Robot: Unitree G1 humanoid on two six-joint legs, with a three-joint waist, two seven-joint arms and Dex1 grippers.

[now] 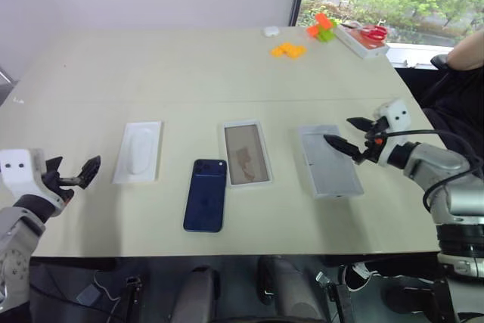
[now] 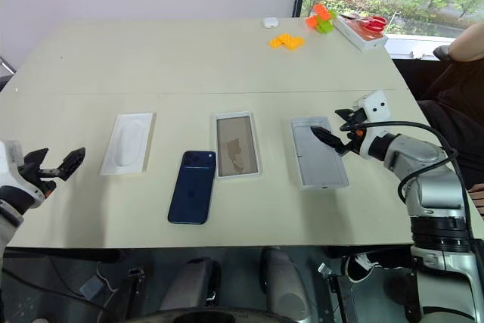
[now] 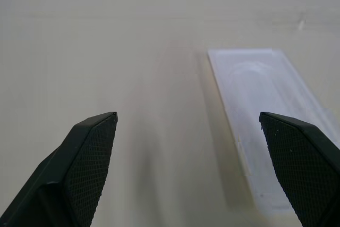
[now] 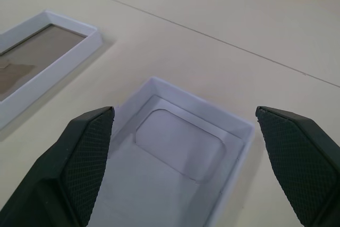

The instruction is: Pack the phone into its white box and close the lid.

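Note:
The dark navy phone [image 1: 206, 194] lies flat near the table's front edge. Just behind and to its right lies the white box [image 1: 246, 153], open, its brownish inside up. The lid [image 1: 328, 160] rests further right with its grey inside up. My right gripper [image 1: 340, 131] hovers open over the lid's far end, which shows between its fingers in the right wrist view as the lid [image 4: 175, 152]. My left gripper [image 1: 74, 168] is open at the far left, level with a white moulded insert [image 1: 137, 151], and holds nothing.
Yellow bricks [image 1: 288, 50], orange and green bricks [image 1: 324, 28], a small white case [image 1: 271, 32] and a flat box with red scissors [image 1: 363, 38] sit along the table's [image 1: 189, 73] far edge. A person's arm [image 1: 465, 51] shows at the right edge.

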